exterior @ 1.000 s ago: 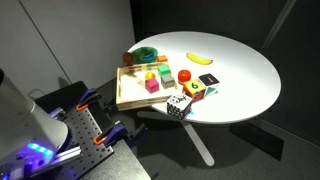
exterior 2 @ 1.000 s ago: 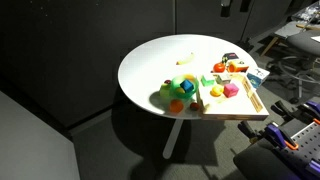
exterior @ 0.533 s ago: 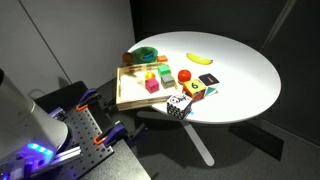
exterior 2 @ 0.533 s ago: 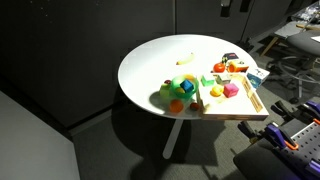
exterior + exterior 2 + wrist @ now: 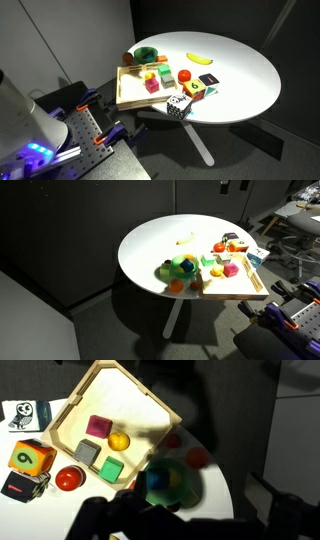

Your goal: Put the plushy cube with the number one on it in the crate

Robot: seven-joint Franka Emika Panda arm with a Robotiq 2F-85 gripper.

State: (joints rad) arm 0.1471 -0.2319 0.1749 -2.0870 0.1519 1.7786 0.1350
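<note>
The crate [image 5: 128, 95] is a shallow, light wooden box at the table's near side; it also shows in an exterior view [image 5: 232, 283] and in the wrist view [image 5: 125, 395]. It holds a magenta cube [image 5: 98, 427], a yellow ball [image 5: 120, 441], a grey cube [image 5: 88, 452] and a green cube [image 5: 111, 469]. Outside it lie a black-and-white plush cube with an owl face [image 5: 24, 415] at the table's edge [image 5: 177, 106] and an orange cube with a 9 [image 5: 30, 460]. I can read a number one on neither. My gripper [image 5: 190, 522] is a dark shape high above the green bowl, jaws wide apart, empty.
A round green bowl [image 5: 147, 55] holding toys stands next to the crate. A banana [image 5: 201, 58] lies farther out on the round white table [image 5: 245, 80]. A red ball [image 5: 68, 479] and a black cube [image 5: 18, 487] lie beside the orange cube.
</note>
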